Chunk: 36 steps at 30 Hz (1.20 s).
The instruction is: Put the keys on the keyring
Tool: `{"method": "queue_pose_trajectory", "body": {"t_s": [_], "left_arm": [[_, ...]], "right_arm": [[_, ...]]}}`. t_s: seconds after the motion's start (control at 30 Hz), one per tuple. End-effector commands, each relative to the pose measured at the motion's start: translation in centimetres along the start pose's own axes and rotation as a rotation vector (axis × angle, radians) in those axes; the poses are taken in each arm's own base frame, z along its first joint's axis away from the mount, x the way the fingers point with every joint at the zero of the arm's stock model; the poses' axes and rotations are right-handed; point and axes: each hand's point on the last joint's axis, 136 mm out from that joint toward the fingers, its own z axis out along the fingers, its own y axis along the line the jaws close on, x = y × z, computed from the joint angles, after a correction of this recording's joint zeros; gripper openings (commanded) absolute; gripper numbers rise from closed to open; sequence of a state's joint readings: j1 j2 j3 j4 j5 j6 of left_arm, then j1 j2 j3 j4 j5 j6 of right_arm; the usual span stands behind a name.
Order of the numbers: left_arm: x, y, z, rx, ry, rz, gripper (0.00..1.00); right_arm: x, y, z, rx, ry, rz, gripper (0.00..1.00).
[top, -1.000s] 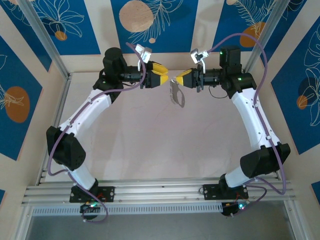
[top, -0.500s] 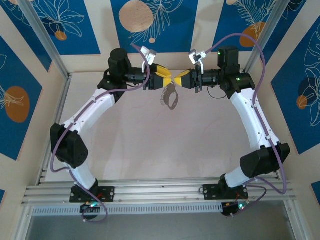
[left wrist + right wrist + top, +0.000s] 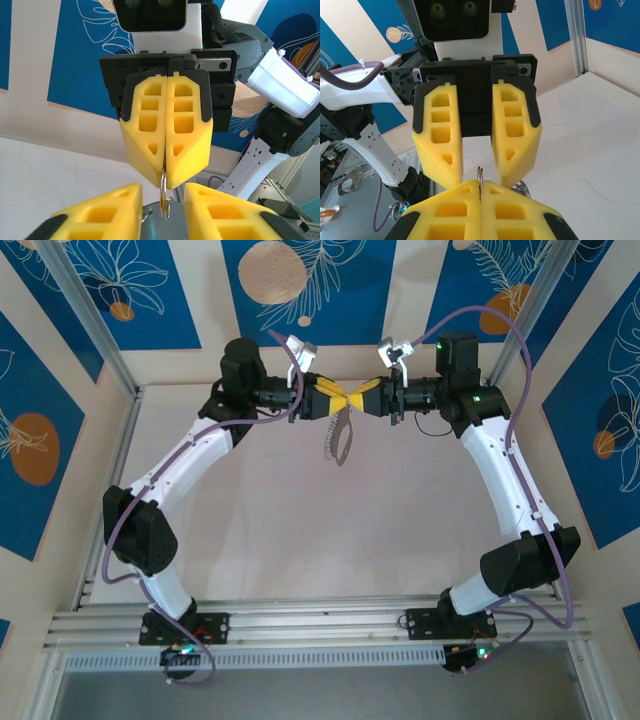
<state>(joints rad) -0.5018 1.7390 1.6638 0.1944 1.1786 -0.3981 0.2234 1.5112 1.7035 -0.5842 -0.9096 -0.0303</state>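
High over the table's back, my two grippers meet tip to tip. The right gripper (image 3: 357, 400) (image 3: 480, 187) is shut on the top edge of the keyring (image 3: 480, 175), a thin double-wire loop. The loop (image 3: 341, 444) hangs below the fingertips. Small silvery pieces, apparently the keys (image 3: 329, 436), dangle along its left side; too small to tell apart. My left gripper (image 3: 341, 400) (image 3: 163, 200) faces it, with the yellow fingers (image 3: 100, 212) standing apart on either side of the ring's edge (image 3: 164, 197), not touching it.
The pale table surface (image 3: 330, 530) lies well below both grippers. Walls with blue panels (image 3: 310, 280) rise close behind them. Aluminium posts (image 3: 90, 320) stand at the back corners, and a rail (image 3: 320, 620) carries the arm bases at the near edge.
The left arm has swung right until its gripper reached the right gripper's tips, and its jaws have narrowed around the ring. The hanging loop shifted slightly left. The right arm held still.
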Motion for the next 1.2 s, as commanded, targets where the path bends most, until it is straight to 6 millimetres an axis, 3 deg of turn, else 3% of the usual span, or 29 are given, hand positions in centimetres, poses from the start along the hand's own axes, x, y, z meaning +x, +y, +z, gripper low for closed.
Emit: {"method": "queue_pose_trajectory", "body": {"t_s": [0.0,0.33,0.47,0.57,0.63,0.8,0.97,1.17], "left_arm": [[-0.9,-1.1,0.4,0.046,-0.002,0.045,0.22],[-1.1,-1.3,0.7,0.049,-0.008,0.052,0.00],[-1.1,-1.4,0.9,0.053,-0.010,0.054,0.00],[-1.3,-1.6,0.8,0.051,-0.018,0.059,0.00],[-1.3,-1.6,0.8,0.050,-0.025,0.060,0.00],[-1.7,-1.8,0.7,0.051,-0.041,0.064,0.00],[-2.2,-1.9,0.6,0.042,-0.063,0.061,0.00],[-2.3,-2.4,0.4,0.041,-0.066,0.061,0.00]], "right_arm": [[-0.3,1.1,0.1,-0.031,-0.010,-0.020,0.00],[-0.2,1.2,0.0,-0.033,-0.013,-0.020,0.00],[-0.3,1.1,-0.2,-0.018,-0.023,-0.022,0.00],[-0.7,0.8,-1.3,0.016,-0.067,-0.008,0.27],[-1.1,0.6,-2.5,0.052,-0.112,-0.010,0.34],[-1.0,-0.3,-5.0,0.186,-0.212,-0.002,0.38],[1.0,-2.3,-6.1,0.344,-0.317,0.047,0.45],[4.5,-3.2,-5.6,0.440,-0.384,0.067,0.50]]}}
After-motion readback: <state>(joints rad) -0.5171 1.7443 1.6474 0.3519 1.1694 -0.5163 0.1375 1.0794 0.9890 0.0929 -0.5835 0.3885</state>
